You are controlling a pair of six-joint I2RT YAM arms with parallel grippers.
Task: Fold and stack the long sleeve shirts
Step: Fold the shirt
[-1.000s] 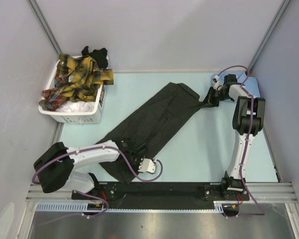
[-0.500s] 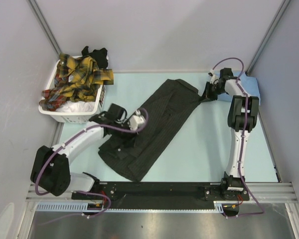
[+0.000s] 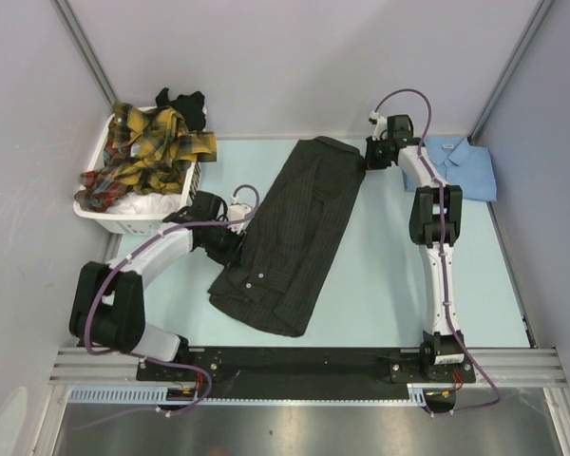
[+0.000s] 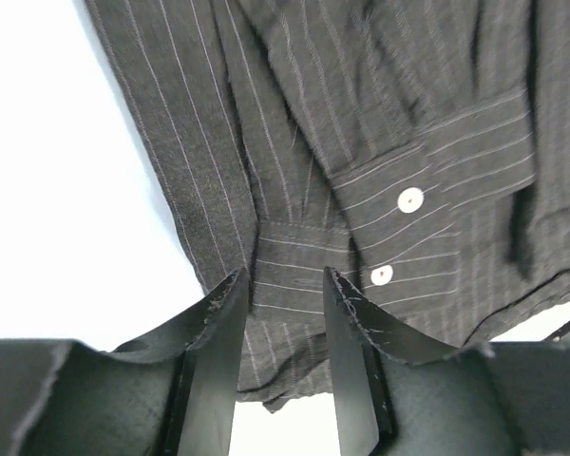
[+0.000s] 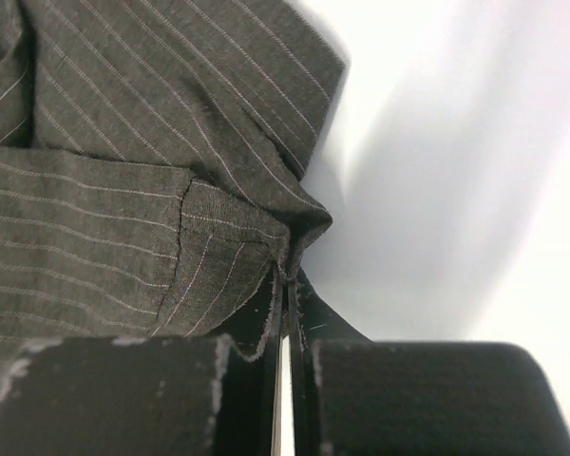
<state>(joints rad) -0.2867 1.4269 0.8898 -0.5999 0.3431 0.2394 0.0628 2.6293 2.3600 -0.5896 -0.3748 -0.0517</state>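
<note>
Now my left pincer (image 4: 285, 277) stands parted over the left hem of the black shirt (image 3: 290, 237), having swung in from the near edge. My right pincer (image 5: 287, 277) stays clamped on the far corner and has dragged it leftward. The shirt now lies straighter down the bench (image 3: 389, 275), clear of the folded blue shirt (image 3: 461, 163). I judge it ready for folding.

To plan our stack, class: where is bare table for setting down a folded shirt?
Bare between the charcoal pinstriped cloth shirt and the right arm, and nearer than the folded light-blue shirt. Crowded by the white plastic basket.
</note>
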